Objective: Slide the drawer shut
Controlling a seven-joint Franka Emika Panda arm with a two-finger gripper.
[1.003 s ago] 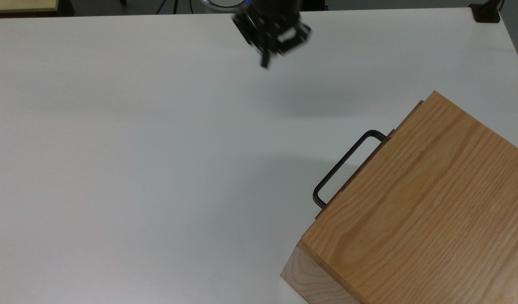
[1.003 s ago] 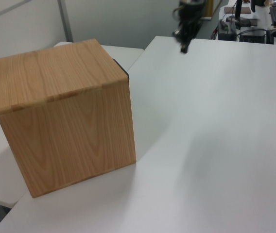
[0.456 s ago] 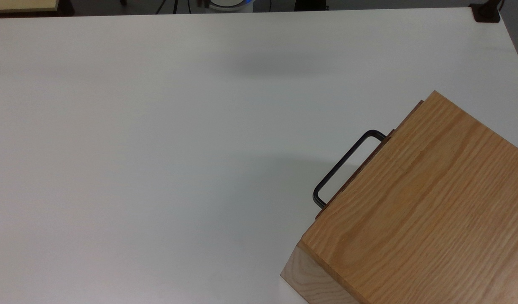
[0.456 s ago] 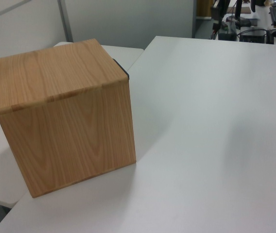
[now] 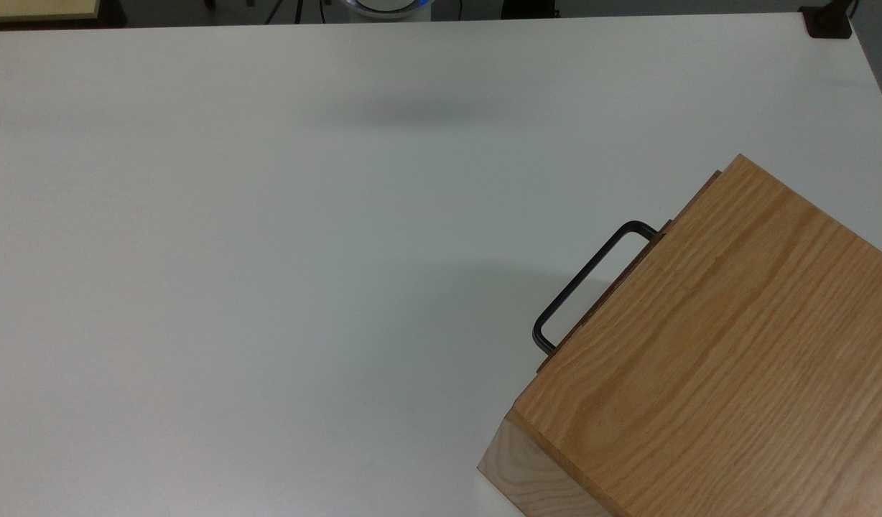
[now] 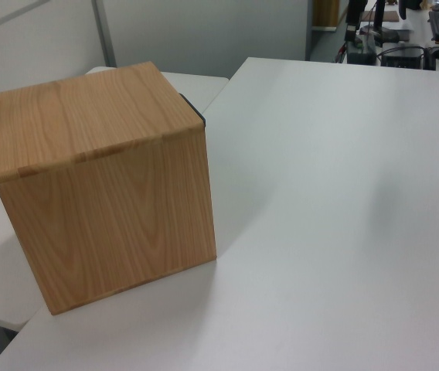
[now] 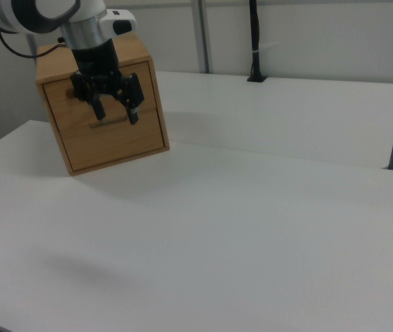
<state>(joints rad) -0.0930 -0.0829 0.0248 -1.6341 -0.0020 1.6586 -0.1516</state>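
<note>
You are looking at a drawer (image 7: 110, 123) set in the front of an oak-grained wooden cabinet (image 5: 728, 345); in the right view its flat wood front panel sits flush, or very nearly so, with the cabinet's face, with a thin dark line marking the handle across it; in the top view the handle (image 5: 588, 281) reads clearly as a thin black U-shaped bar standing out from the front, and a narrow darker strip of the front panel shows just along the cabinet's top edge; in the left view you see the cabinet's top and one side, with only a dark corner of the handle (image 6: 192, 108) peeping past its far edge.

The cabinet stands on the white surface (image 5: 268, 251), at the top view's lower right corner and at the right view's upper left, turned at an angle to the surface's edges.

The tool (image 7: 112, 105) hangs in the air in the right view, its two black fingers pointing downward and spread well apart with nothing between them; it overlaps the drawer front there, roughly level with the handle; you cannot tell from that angle how far in front of the panel it hangs, nor whether it touches anything.
</note>
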